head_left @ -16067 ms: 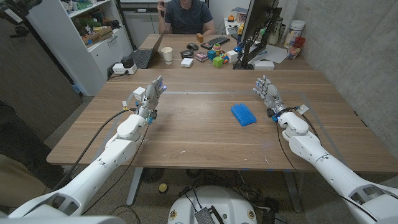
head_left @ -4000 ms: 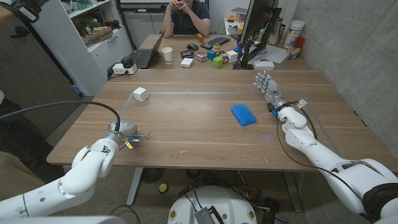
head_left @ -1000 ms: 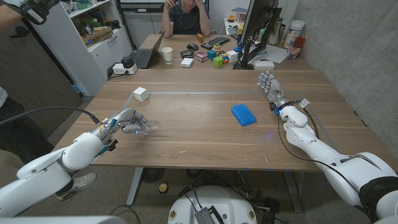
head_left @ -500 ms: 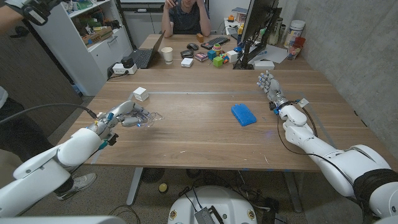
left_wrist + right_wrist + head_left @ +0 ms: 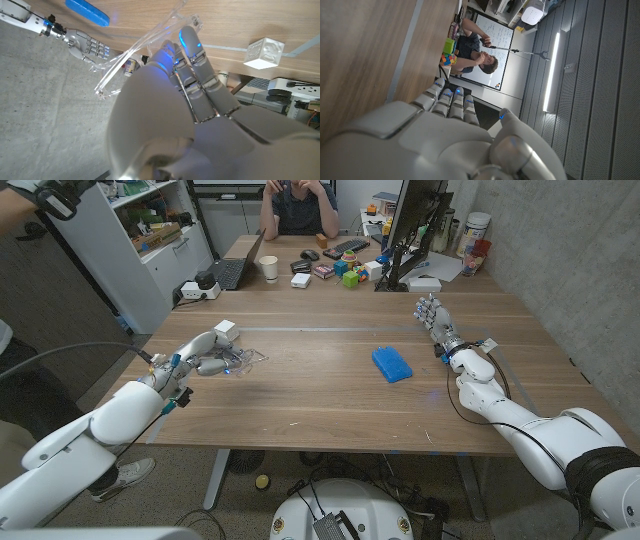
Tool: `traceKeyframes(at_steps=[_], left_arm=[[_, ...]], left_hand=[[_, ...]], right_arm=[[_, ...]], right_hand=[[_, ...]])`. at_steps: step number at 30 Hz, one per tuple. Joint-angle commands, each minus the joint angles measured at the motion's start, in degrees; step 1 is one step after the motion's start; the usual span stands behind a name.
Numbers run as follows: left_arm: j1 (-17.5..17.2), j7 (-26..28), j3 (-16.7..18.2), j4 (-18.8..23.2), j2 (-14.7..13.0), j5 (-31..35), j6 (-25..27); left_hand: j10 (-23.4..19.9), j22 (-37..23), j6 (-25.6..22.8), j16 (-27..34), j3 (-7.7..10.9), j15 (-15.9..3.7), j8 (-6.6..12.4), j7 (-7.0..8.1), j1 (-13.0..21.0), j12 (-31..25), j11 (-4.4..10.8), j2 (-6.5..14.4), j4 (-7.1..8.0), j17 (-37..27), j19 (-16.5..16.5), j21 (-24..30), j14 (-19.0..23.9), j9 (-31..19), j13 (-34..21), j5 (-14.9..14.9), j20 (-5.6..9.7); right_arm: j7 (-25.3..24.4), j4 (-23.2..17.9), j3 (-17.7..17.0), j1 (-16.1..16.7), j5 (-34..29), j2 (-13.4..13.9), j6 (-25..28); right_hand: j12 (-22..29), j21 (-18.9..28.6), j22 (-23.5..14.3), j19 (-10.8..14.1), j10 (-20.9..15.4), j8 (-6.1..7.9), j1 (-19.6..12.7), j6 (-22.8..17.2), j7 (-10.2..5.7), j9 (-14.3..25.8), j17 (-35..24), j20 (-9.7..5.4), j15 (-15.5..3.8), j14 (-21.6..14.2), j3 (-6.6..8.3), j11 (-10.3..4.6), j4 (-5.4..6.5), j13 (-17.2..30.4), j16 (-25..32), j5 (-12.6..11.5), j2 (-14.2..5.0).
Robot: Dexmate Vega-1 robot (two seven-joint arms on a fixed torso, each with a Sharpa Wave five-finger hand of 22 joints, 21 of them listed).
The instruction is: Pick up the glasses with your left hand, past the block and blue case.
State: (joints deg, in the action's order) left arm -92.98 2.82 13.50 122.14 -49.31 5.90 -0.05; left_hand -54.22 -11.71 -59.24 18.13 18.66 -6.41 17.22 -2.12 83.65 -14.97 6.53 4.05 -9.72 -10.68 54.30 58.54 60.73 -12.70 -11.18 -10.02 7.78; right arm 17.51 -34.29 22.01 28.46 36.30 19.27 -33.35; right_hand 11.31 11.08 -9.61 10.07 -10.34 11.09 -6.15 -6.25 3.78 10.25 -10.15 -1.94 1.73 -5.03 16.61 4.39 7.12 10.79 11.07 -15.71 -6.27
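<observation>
A white robot left hand (image 5: 203, 352) pinches clear plastic glasses (image 5: 243, 359) in its fingers (image 5: 192, 47), raised just above the wooden worktop (image 5: 320, 395), beside a small white block (image 5: 224, 329). The flat blue case (image 5: 391, 364) lies well apart. The right hand (image 5: 433, 318) waits upright, fingers straight, holding nothing.

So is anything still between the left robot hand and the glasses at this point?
No. The left robot hand already holds the clear glasses at its fingertips. The white block sits just beyond the hand, apart from it, and the blue case lies off toward the table's middle.
</observation>
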Motion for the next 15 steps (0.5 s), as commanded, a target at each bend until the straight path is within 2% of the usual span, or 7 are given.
traceKeyframes(at_steps=[1,10,15], left_arm=[[0.65,-0.27,0.83,1.10,2.87,-0.42,-2.63],[2.94,-0.49,0.11,0.52,4.42,-2.48,-5.91],[3.53,1.00,-0.24,1.68,5.72,-2.14,-4.33]], left_hand=[[-0.50,-0.01,-0.61,0.42,1.02,-7.23,-0.08,0.05,0.56,0.07,0.25,1.72,0.55,-0.69,-0.37,0.50,4.40,-0.11,-0.17,-0.20,2.58],[-0.61,0.10,-0.65,0.28,1.16,-7.22,-0.28,0.18,0.54,0.32,0.42,1.74,0.52,-0.73,-0.59,0.84,4.57,-0.12,-0.17,-0.23,2.62],[-0.78,0.17,-0.81,0.15,1.26,-7.17,-0.34,0.14,0.50,0.43,0.38,1.79,0.54,-0.74,-0.68,1.06,4.60,-0.14,-0.18,-0.26,2.63]], right_arm=[[1.03,1.15,-0.11,-0.57,0.17,-0.32,-0.54],[1.74,2.68,-0.09,-1.38,0.17,-0.83,-1.09],[2.20,3.81,-0.33,-1.76,0.44,-1.13,-1.42]], right_hand=[[0.09,-0.06,-0.16,0.09,-0.69,-0.03,-0.31,-0.40,0.34,0.33,-0.15,-1.85,0.13,-0.63,0.02,0.18,-0.16,0.09,-0.16,-0.52,-0.34],[0.09,0.01,-0.16,0.28,-0.78,0.02,-0.33,-0.56,0.53,0.33,-0.15,-2.15,0.05,-0.75,0.03,0.07,-0.18,0.10,-0.16,-0.53,-0.35],[0.11,0.03,-0.16,0.36,-0.87,0.03,-0.35,-0.59,0.60,0.33,-0.14,-2.25,0.09,-0.90,0.04,0.16,-0.19,0.10,-0.13,-0.53,-0.35]])
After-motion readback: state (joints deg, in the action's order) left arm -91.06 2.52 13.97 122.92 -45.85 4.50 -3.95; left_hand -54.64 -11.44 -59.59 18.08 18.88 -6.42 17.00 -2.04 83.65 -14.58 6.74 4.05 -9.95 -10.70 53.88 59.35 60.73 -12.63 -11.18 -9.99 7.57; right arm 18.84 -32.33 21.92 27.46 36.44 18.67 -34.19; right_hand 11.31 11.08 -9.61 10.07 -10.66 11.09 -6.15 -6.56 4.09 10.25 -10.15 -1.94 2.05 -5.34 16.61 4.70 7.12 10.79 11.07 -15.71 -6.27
